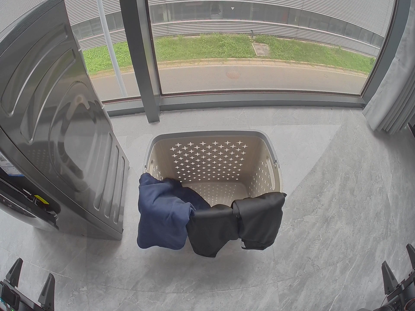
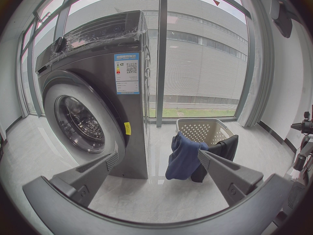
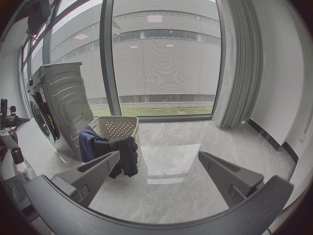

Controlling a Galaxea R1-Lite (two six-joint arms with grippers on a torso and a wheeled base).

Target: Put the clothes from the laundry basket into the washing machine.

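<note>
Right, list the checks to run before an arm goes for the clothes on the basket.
1. Left gripper open, holding nothing: ok.
2. Right gripper open, holding nothing: ok.
3. Blue garment draped over the laundry basket's near rim, exposed for a grasp: ok.
4. Black clothing lying apart from the blue garment: not ok, their edges overlap.
5. Washing machine door open: cannot tell.

I see grey marble floor [image 1: 337, 221], a tall window [image 1: 259, 5] at twelve o'clock (grass [image 1: 203, 46] and road [image 1: 259, 79] outside), curtain [image 1: 395, 91] at two.
</note>
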